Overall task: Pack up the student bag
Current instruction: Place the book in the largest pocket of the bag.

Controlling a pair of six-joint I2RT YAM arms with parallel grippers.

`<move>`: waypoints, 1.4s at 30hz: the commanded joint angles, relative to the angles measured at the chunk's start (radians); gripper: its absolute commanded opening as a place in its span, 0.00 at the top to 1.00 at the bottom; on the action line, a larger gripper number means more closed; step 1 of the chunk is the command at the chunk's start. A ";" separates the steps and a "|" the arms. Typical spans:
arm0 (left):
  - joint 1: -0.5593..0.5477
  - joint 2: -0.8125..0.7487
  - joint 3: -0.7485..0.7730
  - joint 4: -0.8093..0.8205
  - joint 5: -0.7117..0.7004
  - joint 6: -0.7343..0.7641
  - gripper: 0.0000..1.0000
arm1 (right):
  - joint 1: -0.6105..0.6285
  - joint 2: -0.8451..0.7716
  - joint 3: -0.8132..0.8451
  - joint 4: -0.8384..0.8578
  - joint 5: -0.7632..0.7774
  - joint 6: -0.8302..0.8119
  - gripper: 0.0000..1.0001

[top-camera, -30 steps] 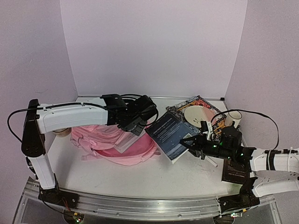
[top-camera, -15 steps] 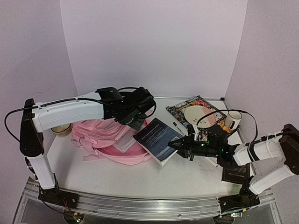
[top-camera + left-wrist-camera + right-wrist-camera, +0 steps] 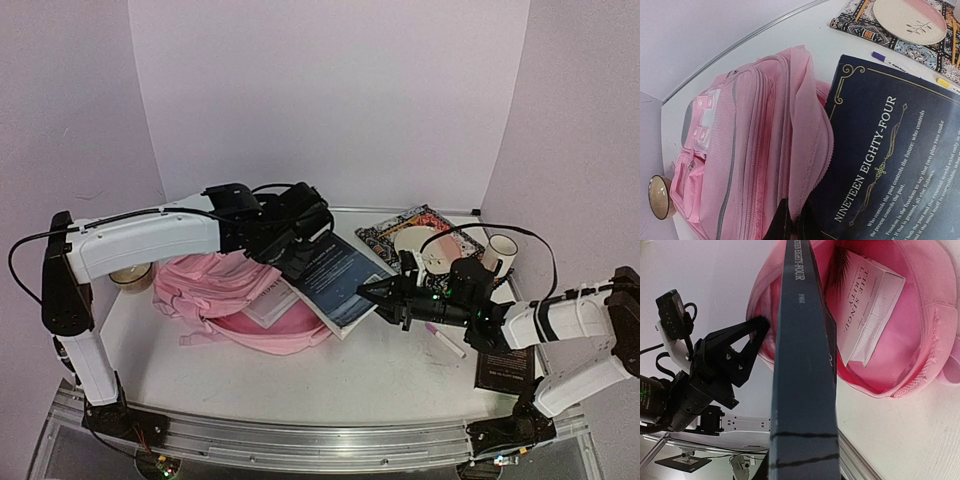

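Note:
The pink student bag (image 3: 215, 290) lies on its side at the left of the table, its main pocket open toward the right. My left gripper (image 3: 792, 224) is shut on the edge of the bag's pink flap (image 3: 807, 130) and holds it up. My right gripper (image 3: 380, 296) is shut on a dark blue book (image 3: 335, 278) titled Nineteen Eighty-Four (image 3: 890, 150), held tilted. The book's far edge reaches into the bag's mouth, under the left gripper (image 3: 292, 258). A white book (image 3: 867, 315) lies inside the pink pocket (image 3: 905, 355). In the right wrist view the book's spine (image 3: 802, 390) hides my fingers.
A patterned placemat (image 3: 395, 227) with a pale plate (image 3: 418, 243) lies at the back right, a white mug (image 3: 500, 250) beside it. A pen (image 3: 447, 342) and a dark booklet (image 3: 505, 368) lie by the right arm. A small cup (image 3: 130, 277) stands left of the bag.
My right gripper has carried the blue book leftward, its far edge now entering the bag's mouth. The left gripper has kept hold of the flap, shifting slightly up and back.

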 commanded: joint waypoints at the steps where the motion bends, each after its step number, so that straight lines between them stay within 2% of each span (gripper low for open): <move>1: -0.001 -0.073 0.095 0.053 0.023 -0.016 1.00 | 0.010 0.038 0.104 0.348 -0.023 -0.010 1.00; 10: -0.002 -0.118 0.100 0.054 0.071 -0.024 1.00 | 0.010 0.267 0.190 0.466 -0.043 0.025 1.00; 19: -0.004 -0.119 0.115 0.065 0.139 0.014 1.00 | 0.025 0.419 0.300 0.443 -0.038 0.093 1.00; 25: -0.010 -0.123 0.136 0.074 0.156 0.063 1.00 | 0.046 0.496 0.433 0.306 -0.040 0.084 1.00; 30: -0.014 -0.145 0.121 0.081 0.173 0.086 1.00 | 0.055 0.522 0.562 0.075 -0.018 -0.014 1.00; 39: -0.016 -0.184 0.067 0.110 0.190 0.094 1.00 | 0.071 0.634 0.762 -0.198 0.034 -0.090 1.00; 42: -0.016 -0.190 0.049 0.119 0.196 0.099 1.00 | 0.073 0.662 0.824 -0.314 0.060 -0.133 0.96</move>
